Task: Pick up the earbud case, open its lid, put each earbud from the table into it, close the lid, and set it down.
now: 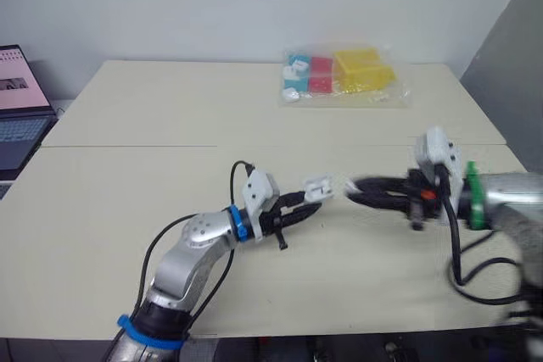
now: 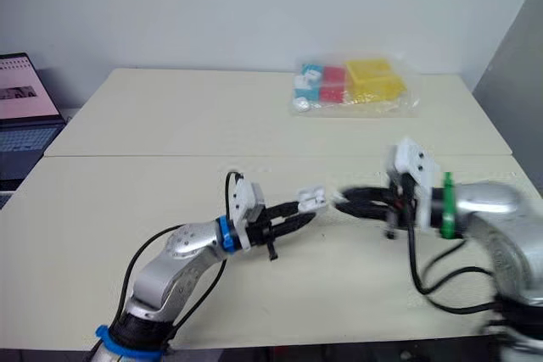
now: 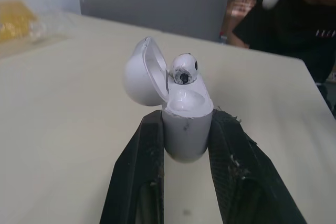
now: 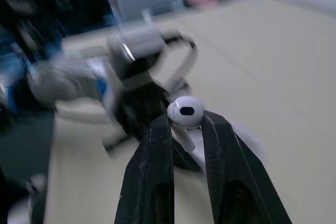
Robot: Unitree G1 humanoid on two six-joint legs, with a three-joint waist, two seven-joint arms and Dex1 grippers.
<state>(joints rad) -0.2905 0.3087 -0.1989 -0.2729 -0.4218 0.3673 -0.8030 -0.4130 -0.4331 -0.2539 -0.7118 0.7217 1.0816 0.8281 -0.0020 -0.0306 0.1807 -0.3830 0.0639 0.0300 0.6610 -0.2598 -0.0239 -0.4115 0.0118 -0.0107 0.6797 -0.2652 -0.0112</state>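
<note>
In left hand (image 3: 186, 120): open case (image 3: 185, 135), earbud (image 3: 184, 70) apparently seated; right hand (image 4: 186, 123) pinches second earbud (image 4: 186, 111).

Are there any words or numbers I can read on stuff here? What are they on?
Nothing here reads clearly enough to quote.
On the laptop screen: something is showing, too blurred to read.
On the dark cloth: faint pale marks, too small to read.
On the earbud case, the earbud and the bag of blocks: no print that I can see.
</note>
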